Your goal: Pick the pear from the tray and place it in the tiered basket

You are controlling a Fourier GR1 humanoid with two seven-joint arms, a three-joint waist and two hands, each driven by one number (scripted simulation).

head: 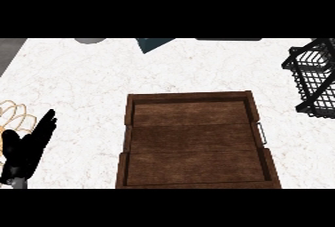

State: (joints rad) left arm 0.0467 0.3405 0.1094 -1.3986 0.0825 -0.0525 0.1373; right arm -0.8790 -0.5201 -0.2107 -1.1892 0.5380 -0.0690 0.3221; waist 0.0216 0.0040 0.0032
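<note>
One view, from the head. A wooden tray [189, 96] lies mid-counter [78, 84], and its floor shows no pear. A black wire basket [313, 80] stands well apart at the upper right, partly cut off by the edge. No pear shows in its visible part either, so where the fruit is cannot be told. The left hand [25, 153] rests at the lower left, fingers straight and close together, pointing up, holding nothing. The right hand is out of view. Judged step: the pick appears done, the placing unconfirmed. The next move calls for locating the pear before anything else.
</note>
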